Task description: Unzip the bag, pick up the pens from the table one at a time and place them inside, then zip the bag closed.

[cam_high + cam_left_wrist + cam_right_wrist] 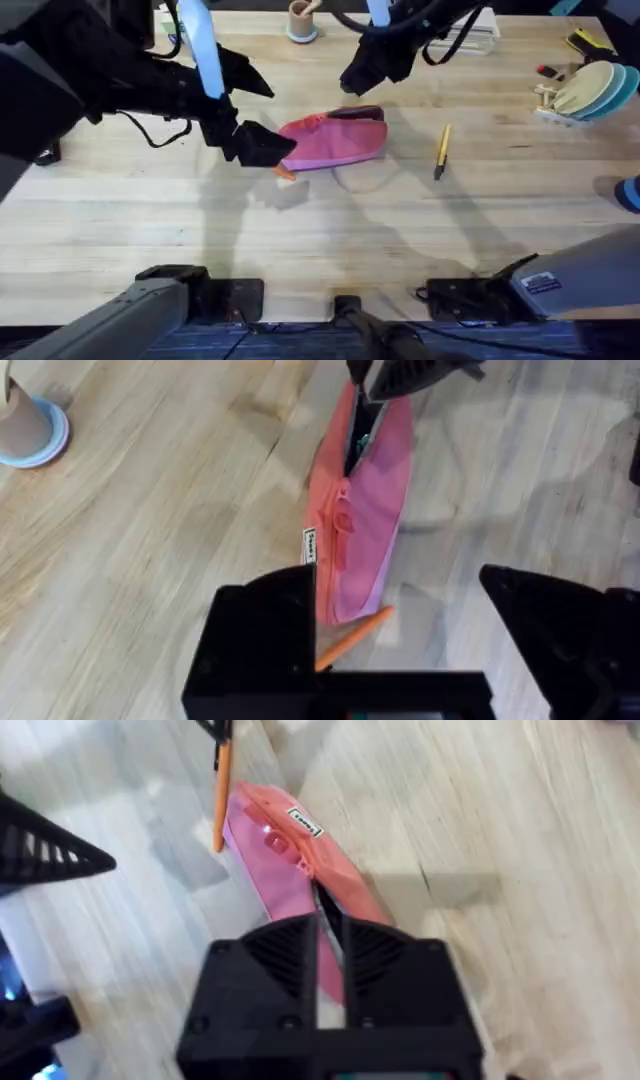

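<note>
**Unzipping in hand: right arm at the zipper, left arm waiting by the pouch end**

The table (320,240) carries everything. In the middle of it lies the bag (335,140), flat, with its zipper side up. In the left wrist view the zipper is already parted at the far end of the bag and looks closed on the near part.

The left gripper (262,143) hovers at the left end of the bag. Its fingers stand wide apart and hold nothing. The right gripper (330,952) is over the other end. Its fingers are pressed nearly together with only a thin gap, right above the open part of the zipper. Whether they pinch the pull tab, I cannot tell.

The orange pen (352,637) lies just beside the left end of the bag, partly under the left gripper. The yellow pen (441,150) lies apart, to the right of the bag.

I judge the step is the unzipping, only partly done. The next move asks the right gripper to draw the pull along the zipper, while the left steadies the bag so that it does not slide.
</note>
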### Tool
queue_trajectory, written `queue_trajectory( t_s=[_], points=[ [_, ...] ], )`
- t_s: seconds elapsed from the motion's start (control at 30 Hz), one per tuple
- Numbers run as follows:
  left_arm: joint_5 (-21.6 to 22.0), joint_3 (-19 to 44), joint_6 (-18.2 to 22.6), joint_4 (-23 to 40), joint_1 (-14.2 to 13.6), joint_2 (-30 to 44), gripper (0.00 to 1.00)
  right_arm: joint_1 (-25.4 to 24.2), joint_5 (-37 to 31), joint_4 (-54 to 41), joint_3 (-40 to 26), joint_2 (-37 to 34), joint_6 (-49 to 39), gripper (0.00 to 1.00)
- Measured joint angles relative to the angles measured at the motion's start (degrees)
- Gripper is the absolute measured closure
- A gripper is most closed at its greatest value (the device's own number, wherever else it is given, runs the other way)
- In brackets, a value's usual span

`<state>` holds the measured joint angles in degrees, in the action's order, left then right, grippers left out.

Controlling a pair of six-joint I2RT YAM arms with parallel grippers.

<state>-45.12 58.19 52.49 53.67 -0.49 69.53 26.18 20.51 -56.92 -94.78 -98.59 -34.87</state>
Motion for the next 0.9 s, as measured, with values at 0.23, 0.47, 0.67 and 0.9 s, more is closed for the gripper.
queue_trajectory(
  t_s=[0.23, 0.47, 0.67, 0.9],
  points=[
    [0.15, 0.0, 0.0, 0.17, 0.0, 0.01, 0.007, 0.01, -0.15, -0.15, 0.0, 0.0, -2.94, 0.967],
    [0.32, 0.0, 0.0, 0.17, 0.0, 0.01, 0.007, 0.01, -0.19, -0.21, 0.0, 0.0, -5.56, 0.968],
    [0.51, 0.0, 0.0, 0.17, 0.0, 0.01, 0.007, 0.01, -0.2, -1.95, 0.0, 0.02, -13.52, 0.968],
    [0.98, 0.0, 0.0, 0.17, 0.0, 0.01, 0.007, 0.33, -0.17, -2.94, 0.0, 0.0, -19.12, 0.968]
  ],
)
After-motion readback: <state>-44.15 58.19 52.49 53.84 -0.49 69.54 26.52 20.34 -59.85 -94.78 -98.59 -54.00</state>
